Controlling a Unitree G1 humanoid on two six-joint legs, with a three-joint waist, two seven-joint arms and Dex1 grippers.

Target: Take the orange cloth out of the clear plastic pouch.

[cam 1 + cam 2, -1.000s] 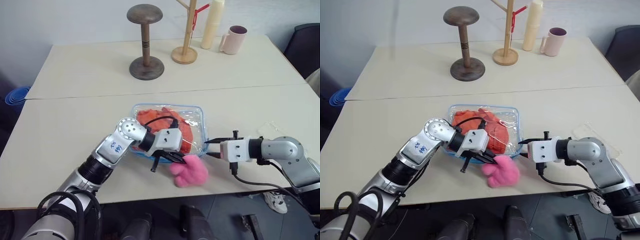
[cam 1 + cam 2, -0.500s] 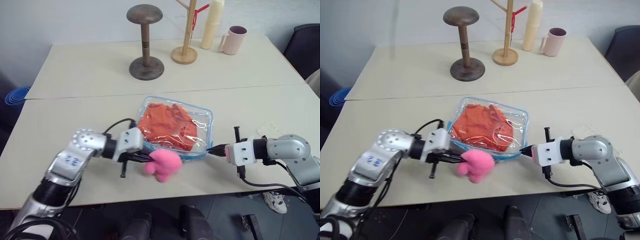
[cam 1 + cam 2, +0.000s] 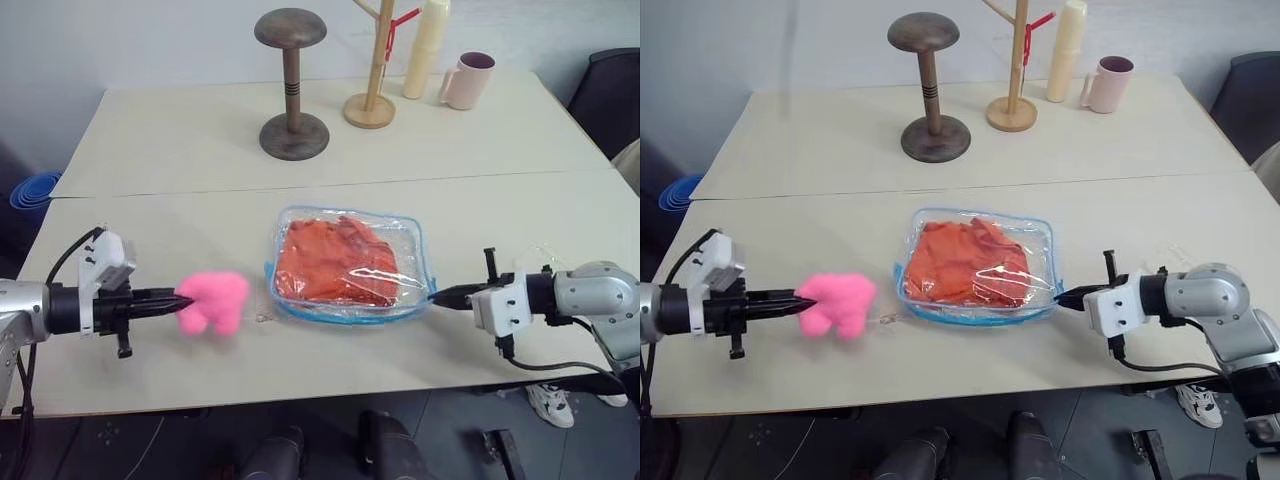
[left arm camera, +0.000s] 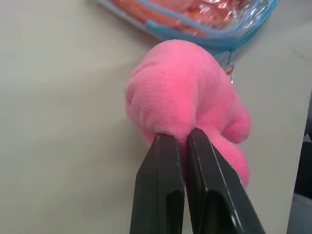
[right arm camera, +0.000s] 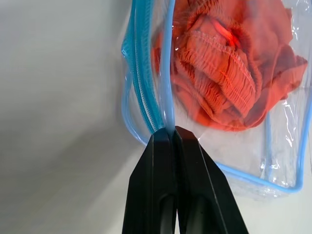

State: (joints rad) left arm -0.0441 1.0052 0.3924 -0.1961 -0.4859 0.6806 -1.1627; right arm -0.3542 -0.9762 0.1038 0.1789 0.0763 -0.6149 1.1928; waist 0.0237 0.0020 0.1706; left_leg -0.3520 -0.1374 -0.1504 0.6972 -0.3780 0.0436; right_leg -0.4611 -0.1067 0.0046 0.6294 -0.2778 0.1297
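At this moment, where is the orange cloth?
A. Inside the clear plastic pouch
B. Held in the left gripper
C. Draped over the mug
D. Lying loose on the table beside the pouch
A: the orange cloth lies behind the film of the clear plastic pouch, within its blue zipper edge; the left gripper holds a pink plush instead.

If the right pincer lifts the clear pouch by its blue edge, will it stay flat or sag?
The clear plastic pouch will probably sag: its film looks thin and creased. The orange cloth inside is soft and bunched, so it may slide downward. It likely weighs little.
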